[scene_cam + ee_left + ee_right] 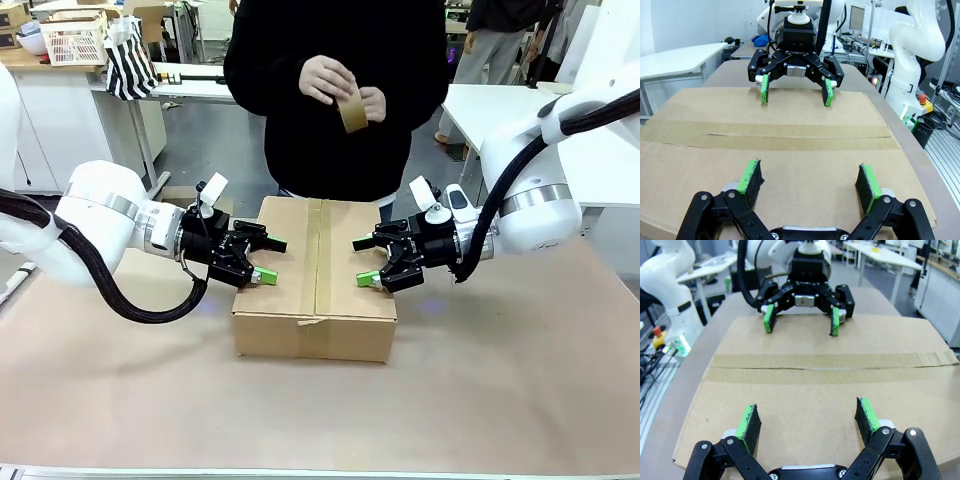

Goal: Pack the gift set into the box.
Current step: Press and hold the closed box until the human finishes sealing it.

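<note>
The table [120, 400] has a plain light-brown top. The box [315, 300] stands directly on it near the middle, toward the far edge, flaps closed and a tape strip running along the centre seam. The box's long sides face left and right, its short front side faces the camera.

I log: plain brown box [315, 280], tan tape seam; black grippers, green pads [752, 178]; striped black-and-white bag [132, 62] at ten o'clock.
</note>
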Robot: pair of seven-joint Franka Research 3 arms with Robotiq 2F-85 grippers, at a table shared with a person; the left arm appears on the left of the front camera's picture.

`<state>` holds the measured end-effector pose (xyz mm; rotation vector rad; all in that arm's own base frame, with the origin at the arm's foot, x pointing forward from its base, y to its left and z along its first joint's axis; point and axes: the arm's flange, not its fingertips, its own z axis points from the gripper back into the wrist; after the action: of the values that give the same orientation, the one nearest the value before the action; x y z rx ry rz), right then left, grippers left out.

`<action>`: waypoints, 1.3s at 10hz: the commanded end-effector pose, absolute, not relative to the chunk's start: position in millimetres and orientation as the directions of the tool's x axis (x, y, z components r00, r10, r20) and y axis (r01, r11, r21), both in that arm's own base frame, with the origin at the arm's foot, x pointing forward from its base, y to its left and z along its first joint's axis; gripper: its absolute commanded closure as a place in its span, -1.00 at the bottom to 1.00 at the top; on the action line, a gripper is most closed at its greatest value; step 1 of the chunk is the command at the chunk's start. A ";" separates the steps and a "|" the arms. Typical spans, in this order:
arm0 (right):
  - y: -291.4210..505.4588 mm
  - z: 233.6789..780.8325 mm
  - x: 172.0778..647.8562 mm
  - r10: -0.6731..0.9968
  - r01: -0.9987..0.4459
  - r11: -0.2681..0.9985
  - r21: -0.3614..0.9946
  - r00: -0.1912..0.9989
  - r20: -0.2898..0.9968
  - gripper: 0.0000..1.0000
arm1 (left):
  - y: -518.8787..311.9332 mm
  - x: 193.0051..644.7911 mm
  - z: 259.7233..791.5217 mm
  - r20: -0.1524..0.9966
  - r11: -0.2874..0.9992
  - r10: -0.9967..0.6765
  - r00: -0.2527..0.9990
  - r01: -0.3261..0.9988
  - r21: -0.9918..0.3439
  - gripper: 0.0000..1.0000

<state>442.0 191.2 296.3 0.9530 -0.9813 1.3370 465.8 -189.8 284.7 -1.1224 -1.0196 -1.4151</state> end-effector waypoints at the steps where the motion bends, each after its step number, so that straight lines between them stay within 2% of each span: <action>1: 190.7 295.2 440.6 0.321 -1.000 0.015 -0.009 -0.004 0.947 -1.00 | -189.0 464.2 282.6 0.976 -0.124 -0.209 -0.066 0.991 0.041 -1.00; 13: 190.7 295.2 440.6 0.321 -1.000 0.015 -0.009 -0.004 0.947 -1.00 | -189.0 464.2 282.6 0.976 -0.124 -0.209 -0.066 0.991 0.041 -1.00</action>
<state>442.0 191.2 296.3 0.9530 -0.9813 1.3370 465.8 -189.8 284.7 -1.1224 -1.0196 -1.4151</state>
